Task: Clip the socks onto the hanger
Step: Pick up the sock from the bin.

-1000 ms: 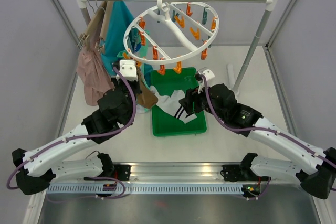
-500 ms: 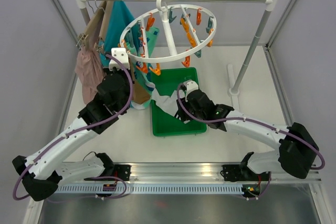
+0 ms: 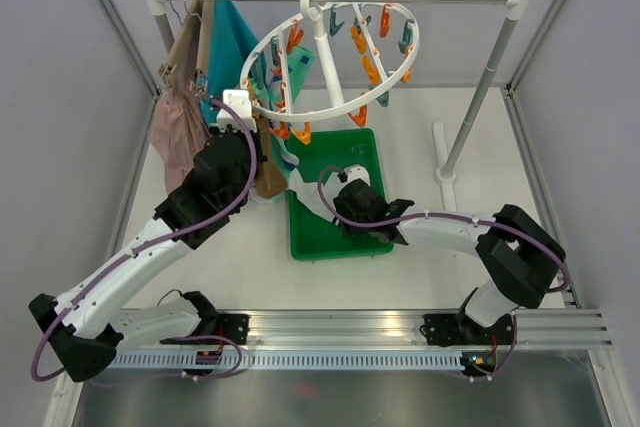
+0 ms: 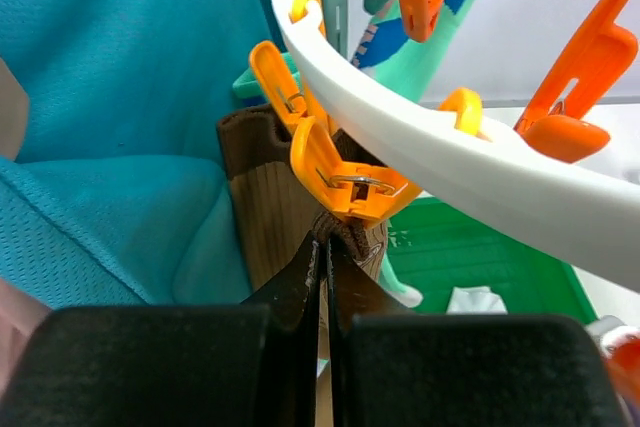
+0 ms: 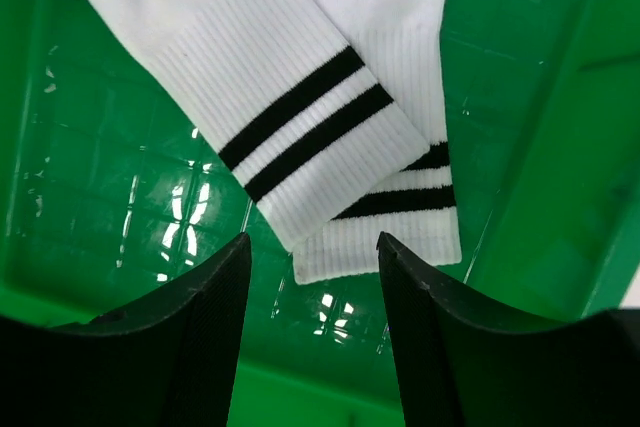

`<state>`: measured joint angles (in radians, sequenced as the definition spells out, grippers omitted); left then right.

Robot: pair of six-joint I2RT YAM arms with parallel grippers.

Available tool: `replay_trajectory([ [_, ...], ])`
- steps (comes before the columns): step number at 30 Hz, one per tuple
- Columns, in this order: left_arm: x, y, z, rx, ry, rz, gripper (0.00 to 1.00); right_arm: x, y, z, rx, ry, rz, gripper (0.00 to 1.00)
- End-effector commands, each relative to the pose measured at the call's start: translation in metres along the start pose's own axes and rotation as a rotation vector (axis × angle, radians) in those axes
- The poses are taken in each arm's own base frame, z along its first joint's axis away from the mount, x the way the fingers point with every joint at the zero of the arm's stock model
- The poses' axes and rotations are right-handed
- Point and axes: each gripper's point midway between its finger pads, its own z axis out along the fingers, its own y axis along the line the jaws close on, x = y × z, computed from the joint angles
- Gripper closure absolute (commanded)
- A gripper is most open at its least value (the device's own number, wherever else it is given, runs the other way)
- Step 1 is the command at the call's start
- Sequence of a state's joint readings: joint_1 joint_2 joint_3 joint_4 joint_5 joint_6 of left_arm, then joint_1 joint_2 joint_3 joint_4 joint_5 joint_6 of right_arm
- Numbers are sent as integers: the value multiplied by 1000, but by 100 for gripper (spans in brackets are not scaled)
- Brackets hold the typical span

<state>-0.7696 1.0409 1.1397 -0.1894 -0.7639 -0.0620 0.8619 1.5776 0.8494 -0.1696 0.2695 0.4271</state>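
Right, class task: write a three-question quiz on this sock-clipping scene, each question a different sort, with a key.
1. True or false: the right gripper is open above the white striped socks in the green tray.
2. What is the left gripper shut on? A the brown sock; B a glove; C nothing.
3. Fill in: the peg just above the left gripper's tips is ____ in colour.
Key: 1 true; 2 A; 3 orange.
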Motion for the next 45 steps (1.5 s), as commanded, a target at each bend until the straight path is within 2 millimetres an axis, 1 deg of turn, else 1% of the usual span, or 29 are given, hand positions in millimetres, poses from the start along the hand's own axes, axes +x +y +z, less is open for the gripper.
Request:
replay_trajectory([
  [1,-25,-8,-8,78,-44,-96,98,-16,5,8,6,-52,52,41],
  [3,-26,-10,-11,99,-48,-104,98,-18,6,11,6,-61,66,43],
  [7,-26,-9,-14,110,-50,-109,98,-16,2,18,30,-53,78,50],
  [10,-25,-10,-15,122,-48,-107,98,-18,2,21,29,-59,97,50],
  [12,-25,-13,-17,141,-44,-105,98,-21,2,23,34,-60,102,56],
  [15,-25,-13,-21,163,-40,-105,98,-20,0,25,47,-61,113,66],
  [16,-24,-13,-23,169,-36,-104,98,-21,-1,24,48,-66,116,73],
  [20,-32,-7,-37,201,-53,-121,97,-27,-5,14,61,-94,127,89],
  [22,-33,-7,-43,233,-50,-125,98,-33,-6,5,52,-116,133,94],
  [23,-36,-10,-51,282,-60,-133,98,-35,-6,2,50,-121,129,96],
  [24,-38,-11,-56,309,-67,-138,98,-41,-6,-5,43,-142,138,98],
  [25,-41,-12,-62,337,-81,-145,98,-41,-6,-9,42,-142,133,99],
  [26,-46,-16,-73,402,-101,-154,96,-44,-7,-13,39,-151,135,100],
  [27,-45,-17,-78,430,-104,-155,96,-51,-6,-22,29,-172,137,100],
  [28,-46,-19,-83,460,-113,-154,94,-51,-7,-25,27,-175,134,100],
  [29,-48,-23,-90,501,-120,-154,90,-52,-7,-30,24,-182,134,100],
  [30,-54,-21,-98,527,-143,-160,89,-58,-6,-38,15,-203,138,100],
  [31,-56,-23,-102,556,-156,-149,87,-58,-7,-43,12,-206,137,99],
  [32,-60,-29,-111,613,-174,-149,83,-60,-7,-47,9,-215,136,100],
  [33,-66,-31,-120,658,-198,-147,81,-65,-7,-57,0,-239,143,100],
  [34,-69,-37,-129,723,-216,-134,77,-65,-7,-62,-2,-242,142,100],
  [35,-72,-39,-135,752,-233,-135,76,-72,-7,-73,-14,-270,151,100],
  [36,-82,-44,-156,851,-294,-136,72,-78,-7,-89,-28,-295,147,100],
  [37,-80,-47,-158,875,-289,-130,72,-81,-7,-94,-36,-311,153,100],
  [38,-88,-44,-166,891,-332,-145,71,-83,-7,-98,-42,-318,153,100],
  [40,-91,-42,-171,903,-358,-149,68,-87,-7,-109,-53,-332,148,100],
  [42,-96,-39,-174,901,-382,-145,66,-88,-8,-114,-52,-328,139,100],
  [44,-99,-44,-184,960,-400,-134,64,-90,-8,-122,-58,-336,139,100],
  [45,-97,-49,-187,995,-399,-119,62,-91,-8,-125,-60,-340,140,100],
])
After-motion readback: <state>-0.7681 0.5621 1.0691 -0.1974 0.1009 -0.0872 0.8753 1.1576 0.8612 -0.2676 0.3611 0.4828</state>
